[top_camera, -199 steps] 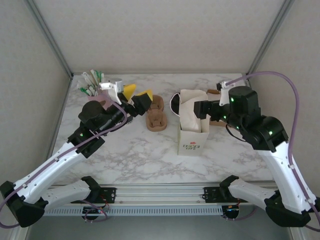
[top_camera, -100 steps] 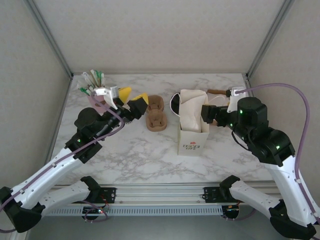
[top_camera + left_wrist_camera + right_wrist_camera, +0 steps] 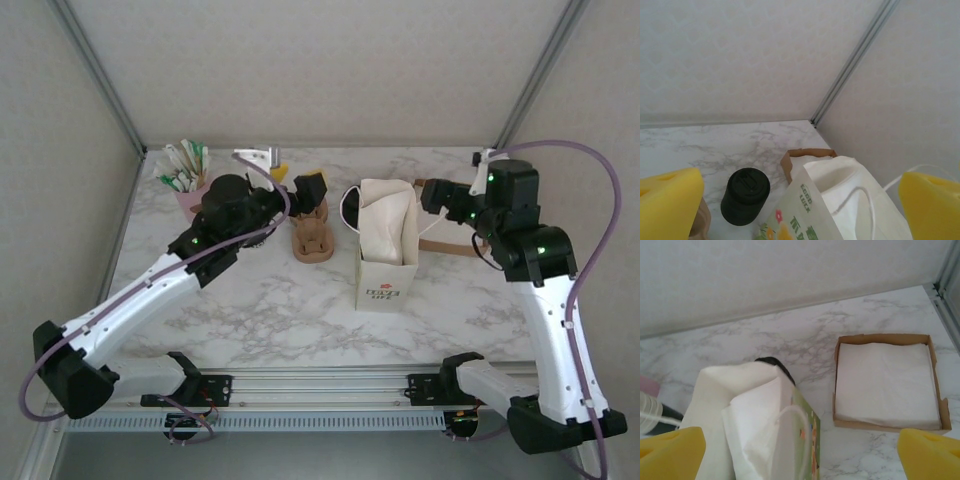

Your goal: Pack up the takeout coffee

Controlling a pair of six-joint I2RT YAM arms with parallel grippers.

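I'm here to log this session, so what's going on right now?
An open white paper bag stands on the marble table. The left gripper hovers by the brown cup carrier, the right gripper beside the bag near a box of napkins. Both are open and hold nothing.

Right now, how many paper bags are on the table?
1: the white paper bag stands open mid-table, beside the napkin box. No others hide behind it.
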